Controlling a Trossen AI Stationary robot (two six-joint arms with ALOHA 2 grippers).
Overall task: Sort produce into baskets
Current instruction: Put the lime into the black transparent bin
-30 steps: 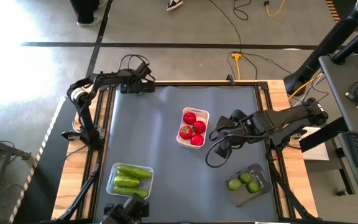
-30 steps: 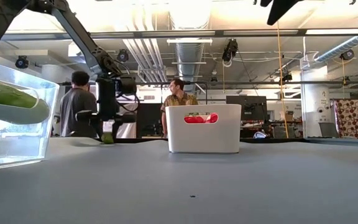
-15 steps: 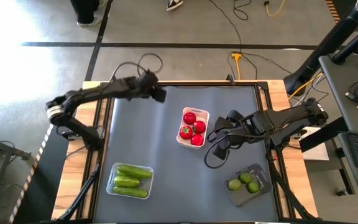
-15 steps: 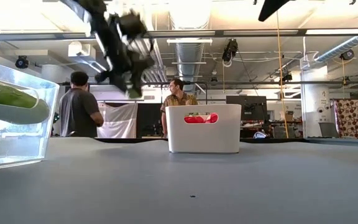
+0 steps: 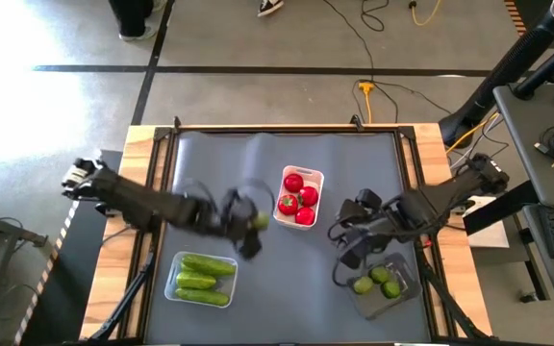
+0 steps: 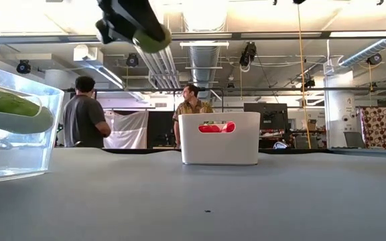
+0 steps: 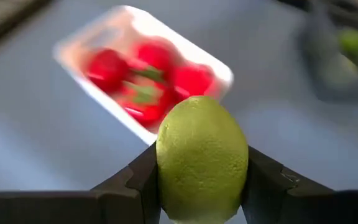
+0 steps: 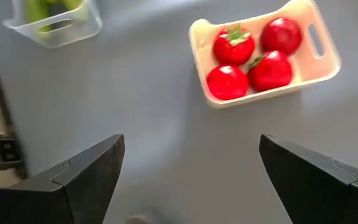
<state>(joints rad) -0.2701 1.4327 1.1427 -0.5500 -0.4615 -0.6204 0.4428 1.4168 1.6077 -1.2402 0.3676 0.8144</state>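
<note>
Tomatoes (image 5: pixel 298 200) in the middle tray (image 5: pixel 314 177); cucumbers (image 5: pixel 200 280) left, limes (image 5: pixel 377 281) right.

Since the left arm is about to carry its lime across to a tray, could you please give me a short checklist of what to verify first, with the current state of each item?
1. Lime held firmly in the left gripper: ok, fingers clamp both its sides.
2. Lime lifted clear of the table: ok, the low view shows it high above the mat.
3. Dark tray has room for another lime: ok, three limes inside with space left.
4. Path to the dark tray free: not ok, the right gripper hangs open beside that tray.
5. White tray of tomatoes out of the way: cannot tell, it lies close to the left gripper.
</note>
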